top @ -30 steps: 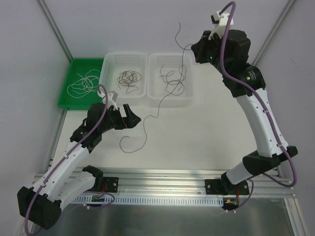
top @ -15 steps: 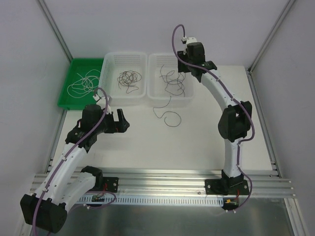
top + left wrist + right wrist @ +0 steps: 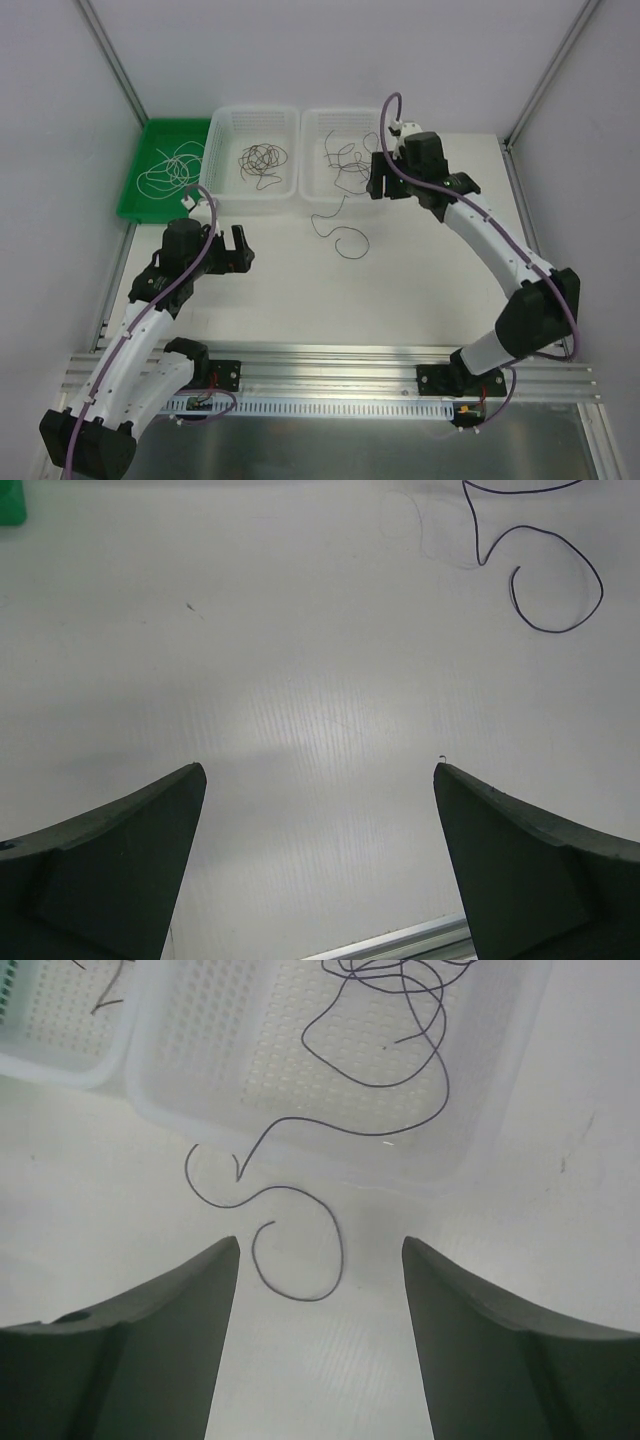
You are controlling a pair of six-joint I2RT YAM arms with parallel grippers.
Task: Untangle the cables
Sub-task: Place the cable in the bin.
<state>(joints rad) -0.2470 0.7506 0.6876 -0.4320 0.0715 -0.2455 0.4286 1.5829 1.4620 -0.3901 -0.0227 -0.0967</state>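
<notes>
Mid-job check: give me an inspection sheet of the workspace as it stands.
Surface: white table, one wire end lying on it.
Job's things: whitish cable in green tray; dark tangle in middle basket; dark cables in right basket, with a trailing cable running over its front wall onto the table.
Clutter: nothing seen.
Grippers: left tool open, empty; right tool open, empty, facing the trailing cable.
Cables: purple arm cables routed along both arms.
Surroundings: white walls, metal frame posts.

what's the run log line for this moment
left gripper: open, empty | right gripper: open, empty | dark cable: trailing from right basket onto table
</notes>
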